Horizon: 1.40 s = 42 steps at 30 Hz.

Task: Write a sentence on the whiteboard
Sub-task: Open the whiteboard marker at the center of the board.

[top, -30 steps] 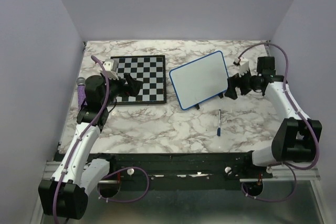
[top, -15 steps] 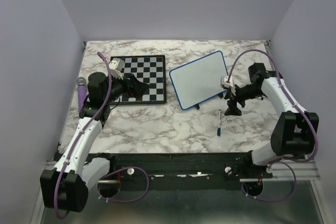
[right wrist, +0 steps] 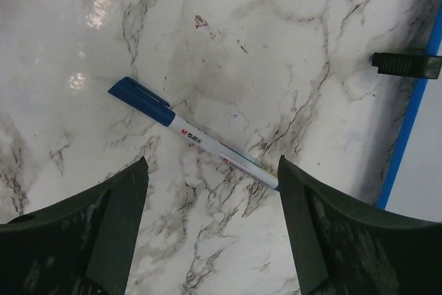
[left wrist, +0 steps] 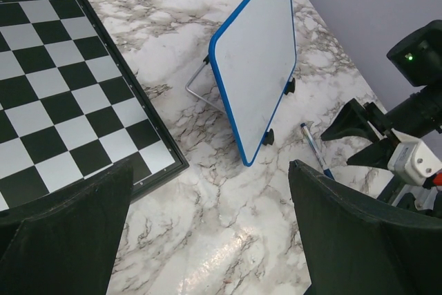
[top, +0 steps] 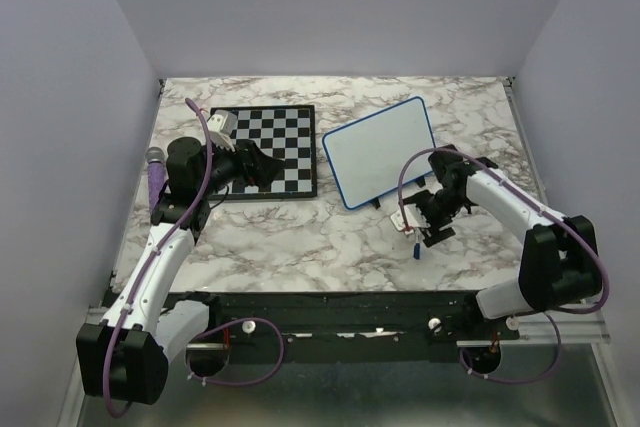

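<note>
The whiteboard (top: 380, 152), blue-framed and blank, stands tilted on the marble table right of centre; no sentence shows on it. It also shows in the left wrist view (left wrist: 255, 60), and its blue edge (right wrist: 407, 129) shows in the right wrist view. A white marker with a blue cap (right wrist: 193, 136) lies flat on the table in front of the board (top: 414, 247) (left wrist: 314, 150). My right gripper (top: 420, 232) (right wrist: 211, 164) is open, low over the marker, one finger on each side, not touching it. My left gripper (top: 262, 169) (left wrist: 210, 167) is open and empty beside the chessboard's near right corner.
The black-and-white chessboard (top: 265, 147) (left wrist: 55, 88) lies left of the whiteboard. A purple cylinder (top: 155, 175) stands at the table's left edge behind my left arm. The board's wire stand (left wrist: 200, 84) and black feet (right wrist: 407, 63) rest on the marble.
My right arm has swung from the board's right edge forward and down, and its gripper now hangs over the marker. My left arm shifted slightly a second ago, then stayed still.
</note>
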Motion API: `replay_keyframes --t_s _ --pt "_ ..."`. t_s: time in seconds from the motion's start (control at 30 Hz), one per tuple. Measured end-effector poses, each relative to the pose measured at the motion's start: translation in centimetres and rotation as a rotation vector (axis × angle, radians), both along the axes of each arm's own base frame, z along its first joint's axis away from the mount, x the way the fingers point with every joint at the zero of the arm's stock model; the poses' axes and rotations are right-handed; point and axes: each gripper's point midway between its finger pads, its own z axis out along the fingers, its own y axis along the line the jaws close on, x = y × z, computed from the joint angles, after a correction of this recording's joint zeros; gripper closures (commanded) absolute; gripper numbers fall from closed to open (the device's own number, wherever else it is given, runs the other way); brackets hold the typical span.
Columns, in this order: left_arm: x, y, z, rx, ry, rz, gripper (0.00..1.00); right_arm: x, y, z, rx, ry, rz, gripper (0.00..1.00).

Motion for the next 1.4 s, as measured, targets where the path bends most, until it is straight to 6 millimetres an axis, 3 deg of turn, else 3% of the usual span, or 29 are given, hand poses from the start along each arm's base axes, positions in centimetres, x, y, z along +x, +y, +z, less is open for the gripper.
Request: replay_keyframes --t_s 0.33,0.43,0.7,0.77,1.17,1.4 --pt "0.0 0.0 0.0 0.0 0.0 0.0 0.01 0.0 -1.0 -3.7 -0.142 -0.097 0.141 0.4" --pt "0.0 0.0 0.0 0.0 0.0 0.0 0.01 -0.1 -0.9 -4.1 -0.15 -0.106 0.158 0.52" --pt "0.0 0.0 0.0 0.0 0.0 0.0 0.01 0.1 -0.9 -4.8 -0.171 -0.099 0.144 0.69" --pt "0.0 0.0 0.0 0.0 0.0 -0.001 0.01 0.0 -1.0 -4.9 -0.175 -0.093 0.131 0.78" --pt "-0.1 -0.2 0.4 -0.016 -0.005 -0.012 0.01 0.4 -1.1 -4.9 -0.201 0.042 -0.227 0.93" --pt "-0.9 -1.7 2.4 -0.1 -0.041 -0.092 0.01 -0.6 0.1 -3.9 -0.138 0.142 -0.452 0.97"
